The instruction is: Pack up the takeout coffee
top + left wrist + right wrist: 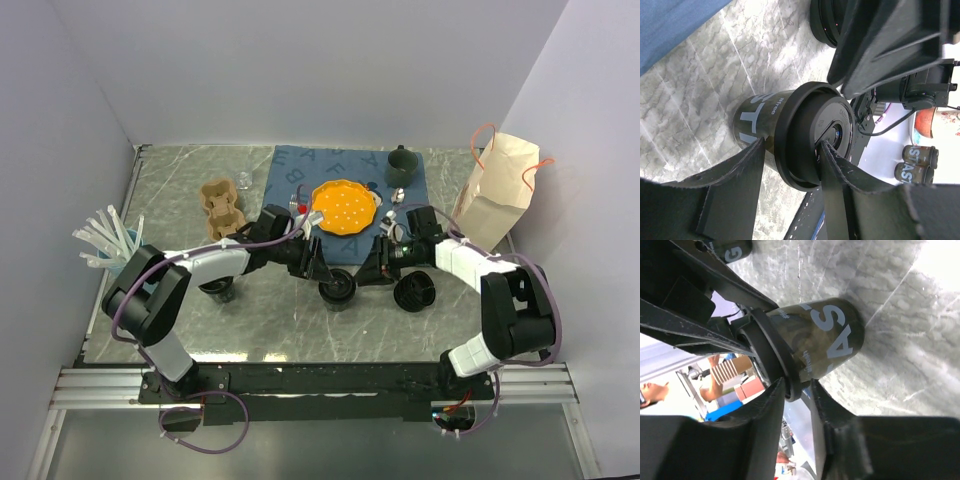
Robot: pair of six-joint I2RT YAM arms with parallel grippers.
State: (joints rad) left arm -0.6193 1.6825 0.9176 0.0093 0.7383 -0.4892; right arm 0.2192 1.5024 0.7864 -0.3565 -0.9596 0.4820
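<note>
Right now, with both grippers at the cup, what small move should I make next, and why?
Probably back the right gripper off the lid rim. The lid looks seated on the takeout coffee, which the left gripper holds by the lid rim, so a lift with the right one astride the rim could pry the lid loose.

Plain pale walls close in a grey marbled tabletop on three sides, evenly lit.

The takeout coffee stands between left end effector and right end effector, before the plate on the mat.
</note>
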